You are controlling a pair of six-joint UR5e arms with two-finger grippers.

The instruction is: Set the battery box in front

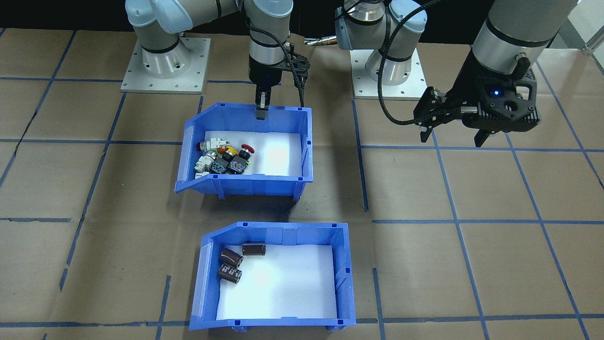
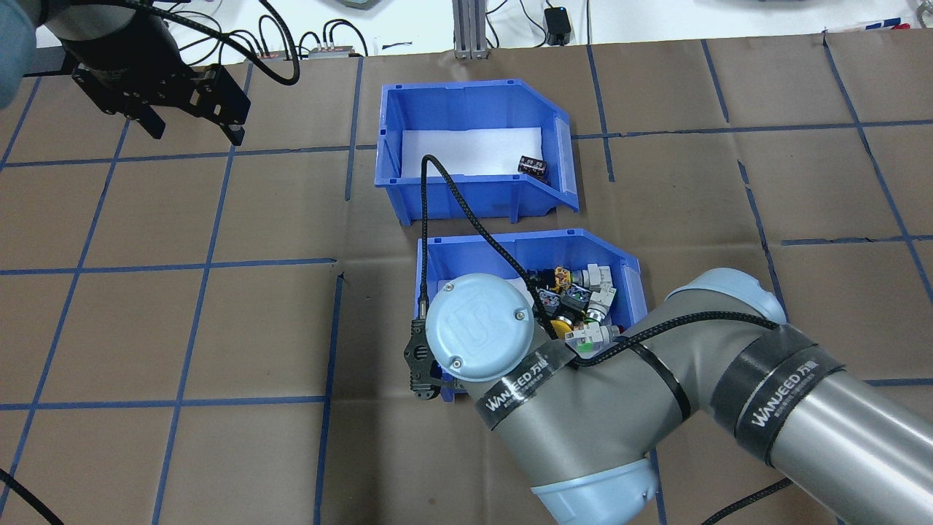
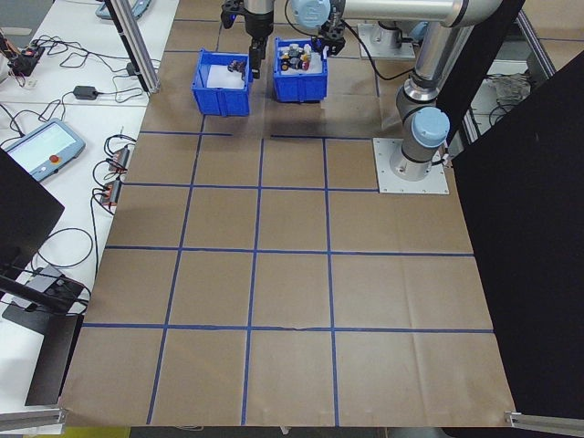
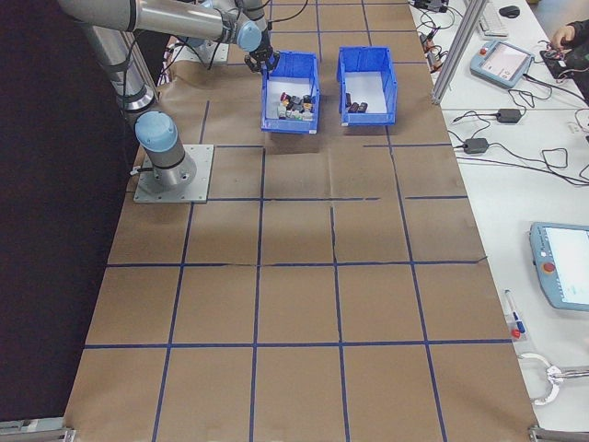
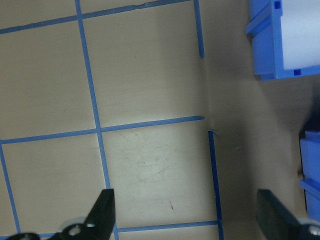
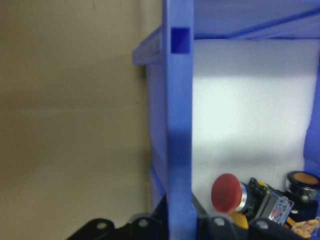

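The battery box point(image 1: 344, 264), a blue bin with a white foam floor, stands on the far side of the table with three dark cells point(image 1: 231, 264) in one corner. Overhead, the battery box point(image 2: 452, 197) shows one cell point(image 2: 533, 167). Between it and the robot is the blue switch bin point(image 1: 245, 184) with its heap of coloured switches point(image 1: 224, 158). My right gripper point(image 1: 261, 107) is shut on that bin's robot-side wall point(image 6: 179, 125). I cannot tell whether the bin rests on the table. My left gripper point(image 1: 453, 138) hangs open and empty over bare paper, away from both bins point(image 2: 195, 133).
The arms' metal base plates point(image 1: 165, 66) lie at the robot's edge. Cables and small devices point(image 2: 557, 18) line the far edge, and a side bench carries teach pendants point(image 4: 563, 265). A person's hand point(image 4: 563, 37) shows there. The battery box corner point(image 5: 285, 40) edges the left wrist view.
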